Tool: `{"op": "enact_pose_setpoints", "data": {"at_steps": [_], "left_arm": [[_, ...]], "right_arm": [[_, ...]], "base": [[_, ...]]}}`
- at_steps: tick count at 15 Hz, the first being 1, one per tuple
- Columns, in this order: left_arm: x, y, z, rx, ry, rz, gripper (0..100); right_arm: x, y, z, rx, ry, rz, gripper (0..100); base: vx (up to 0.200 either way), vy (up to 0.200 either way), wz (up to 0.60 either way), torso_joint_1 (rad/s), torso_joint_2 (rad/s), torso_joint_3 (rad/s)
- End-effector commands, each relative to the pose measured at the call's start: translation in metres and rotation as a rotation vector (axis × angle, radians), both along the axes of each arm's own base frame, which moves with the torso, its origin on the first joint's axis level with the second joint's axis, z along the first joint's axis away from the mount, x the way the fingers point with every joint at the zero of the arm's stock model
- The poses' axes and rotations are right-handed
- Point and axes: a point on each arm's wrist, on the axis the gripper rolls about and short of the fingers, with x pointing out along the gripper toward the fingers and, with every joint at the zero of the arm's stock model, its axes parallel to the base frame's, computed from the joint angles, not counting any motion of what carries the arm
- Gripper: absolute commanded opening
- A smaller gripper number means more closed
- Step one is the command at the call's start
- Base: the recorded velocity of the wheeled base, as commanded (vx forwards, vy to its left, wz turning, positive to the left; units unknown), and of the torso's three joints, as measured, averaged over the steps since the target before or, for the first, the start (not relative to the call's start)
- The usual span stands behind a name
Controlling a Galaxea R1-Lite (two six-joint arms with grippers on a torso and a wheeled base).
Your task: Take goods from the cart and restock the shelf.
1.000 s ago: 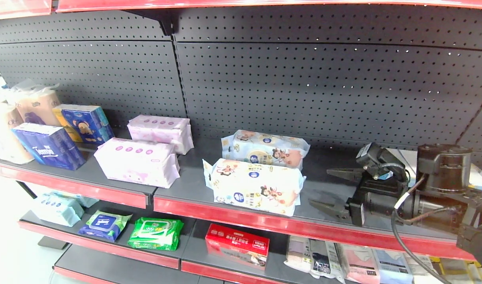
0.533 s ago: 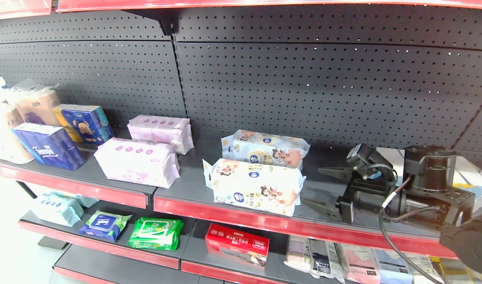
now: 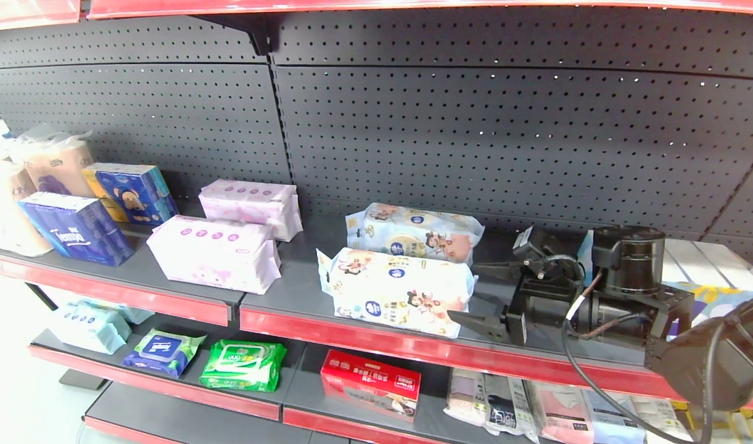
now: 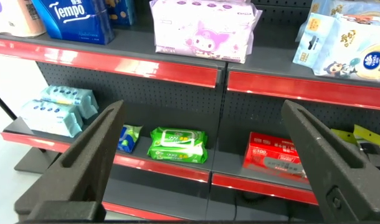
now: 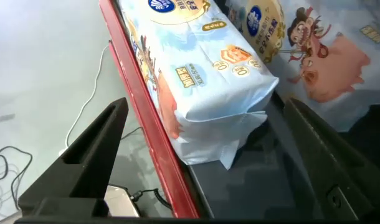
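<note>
Left gripper [image 4: 202,106] spread wide, seemingly empty, before the lower tiers [image 4: 177,158]. On the shelf [image 3: 308,256]: two pink packs [image 3: 214,253], two cartoon-print packs [image 3: 396,291], flat, long axes along the front edge. Beside the front one, right gripper [image 3: 464,291], wide apart, empty.

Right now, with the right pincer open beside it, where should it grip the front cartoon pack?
Probably its right end, across the short width, coming in from the right along the shelf. The front cartoon pack lies flat, lengthwise along the red lip, end-on to the open right pincer.
</note>
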Motion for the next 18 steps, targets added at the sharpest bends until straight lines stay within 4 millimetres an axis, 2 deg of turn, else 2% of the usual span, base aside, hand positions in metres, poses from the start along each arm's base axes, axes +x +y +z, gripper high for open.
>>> {"op": "enact_pose_setpoints", "data": {"at_steps": [1, 12, 18], "left_arm": [[0.000, 0.000, 0.000, 0.000, 0.000, 0.001, 100], [0.000, 0.000, 0.000, 0.000, 0.000, 0.001, 100], [0.000, 0.000, 0.000, 0.000, 0.000, 0.001, 100]], "right_arm": [[0.005, 0.003, -0.001, 0.002, -0.006, 0.004, 100], [0.011, 0.012, -0.009, -0.004, 0.012, 0.023, 100], [0.019, 0.014, -0.005, 0.010, 0.000, 0.011, 100]], "base": [[0.000, 0.000, 0.00, 0.000, 0.00, 0.000], [0.000, 0.000, 0.00, 0.000, 0.00, 0.000], [0.000, 0.000, 0.00, 0.000, 0.00, 0.000]]}}
